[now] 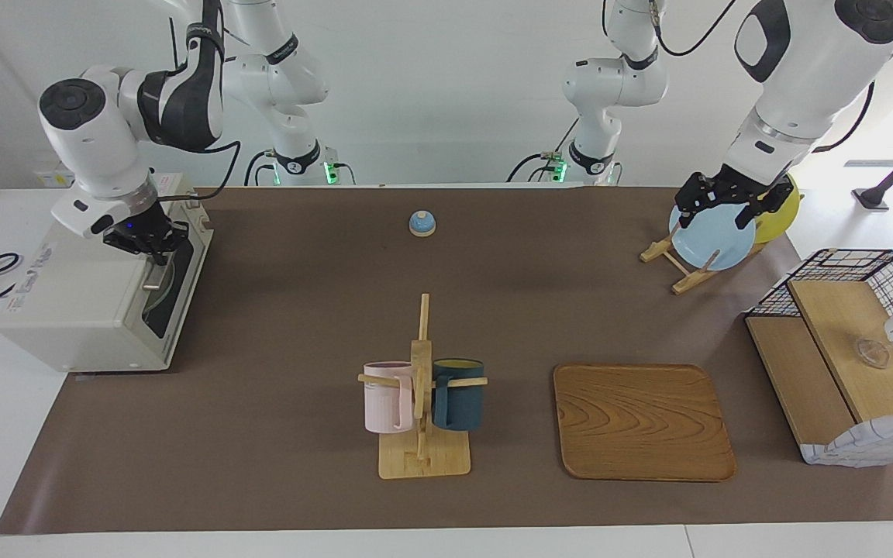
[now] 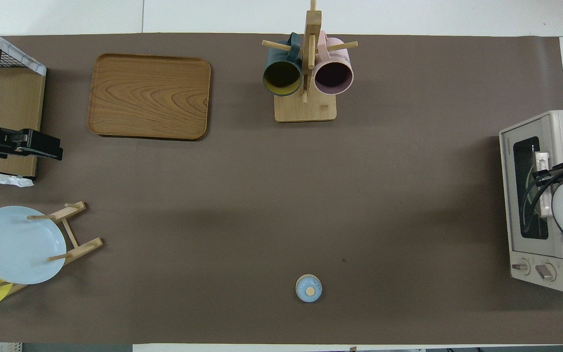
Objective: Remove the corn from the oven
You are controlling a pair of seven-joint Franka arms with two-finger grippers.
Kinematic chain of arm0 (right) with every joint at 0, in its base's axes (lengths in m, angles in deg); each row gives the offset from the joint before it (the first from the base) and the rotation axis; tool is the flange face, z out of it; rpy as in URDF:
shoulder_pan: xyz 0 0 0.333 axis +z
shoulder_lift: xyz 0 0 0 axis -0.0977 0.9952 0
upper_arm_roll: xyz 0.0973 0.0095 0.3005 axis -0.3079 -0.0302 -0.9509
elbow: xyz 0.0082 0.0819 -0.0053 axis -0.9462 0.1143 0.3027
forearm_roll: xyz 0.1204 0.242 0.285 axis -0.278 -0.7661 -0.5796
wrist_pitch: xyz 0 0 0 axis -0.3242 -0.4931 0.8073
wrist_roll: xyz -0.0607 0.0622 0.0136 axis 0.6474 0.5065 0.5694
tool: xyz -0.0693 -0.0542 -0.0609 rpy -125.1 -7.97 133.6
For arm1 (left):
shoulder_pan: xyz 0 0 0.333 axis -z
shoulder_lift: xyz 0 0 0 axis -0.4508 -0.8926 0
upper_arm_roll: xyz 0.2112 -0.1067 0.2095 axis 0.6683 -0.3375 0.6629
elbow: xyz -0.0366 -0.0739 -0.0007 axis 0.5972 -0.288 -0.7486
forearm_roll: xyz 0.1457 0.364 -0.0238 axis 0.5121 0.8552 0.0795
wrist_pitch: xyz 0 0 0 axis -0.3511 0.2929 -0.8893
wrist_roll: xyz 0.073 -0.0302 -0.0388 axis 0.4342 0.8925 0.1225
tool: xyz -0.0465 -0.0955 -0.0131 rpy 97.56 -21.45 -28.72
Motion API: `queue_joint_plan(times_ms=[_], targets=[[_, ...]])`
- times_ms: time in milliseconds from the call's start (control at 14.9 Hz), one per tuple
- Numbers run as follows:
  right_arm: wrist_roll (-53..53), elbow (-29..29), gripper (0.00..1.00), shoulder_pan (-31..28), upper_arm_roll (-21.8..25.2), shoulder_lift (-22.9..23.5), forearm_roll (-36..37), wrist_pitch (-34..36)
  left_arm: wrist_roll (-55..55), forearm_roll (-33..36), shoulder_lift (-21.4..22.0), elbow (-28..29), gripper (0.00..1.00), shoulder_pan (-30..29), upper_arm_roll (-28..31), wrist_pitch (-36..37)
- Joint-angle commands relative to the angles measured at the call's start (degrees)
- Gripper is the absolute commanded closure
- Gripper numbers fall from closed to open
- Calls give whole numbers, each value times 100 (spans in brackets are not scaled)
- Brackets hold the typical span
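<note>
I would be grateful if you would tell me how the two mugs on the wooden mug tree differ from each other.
The pink mug is pale pink; the dark teal mug is deep blue-green. In the overhead view the pink mug shows a dark inside, the dark teal mug a yellowish one. The pink mug hangs toward the right arm's end of the table, the dark teal mug toward the left arm's. Both hang from pegs of the mug tree, mouths tipped sideways, and look alike in size.

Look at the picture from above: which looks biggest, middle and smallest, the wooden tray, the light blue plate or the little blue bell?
1. Wooden tray, biggest.
2. Light blue plate, middle.
3. Little blue bell, smallest.
</note>
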Motion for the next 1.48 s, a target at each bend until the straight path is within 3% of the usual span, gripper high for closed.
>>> queue_joint_plan(times_ms=[0,604,872,1208,1409], targets=[[100,164,100,-78,-27,-70,129,-125,-20,92,22,-23,0,-18,-16,95],[91,304,100,203,-53,-79,-152,-186,-20,92,22,-23,0,-18,-16,95],[82,665,100,212,-88,-61,-152,-625,-20,92,22,-23,0,-18,-16,95],[-206,674,100,756,-79,158,-318,-933,-20,92,22,-23,0,-18,-16,95],[-383,884,100,801,-79,194,-372,-1152,-20,92,22,-23,0,-18,-16,95]])
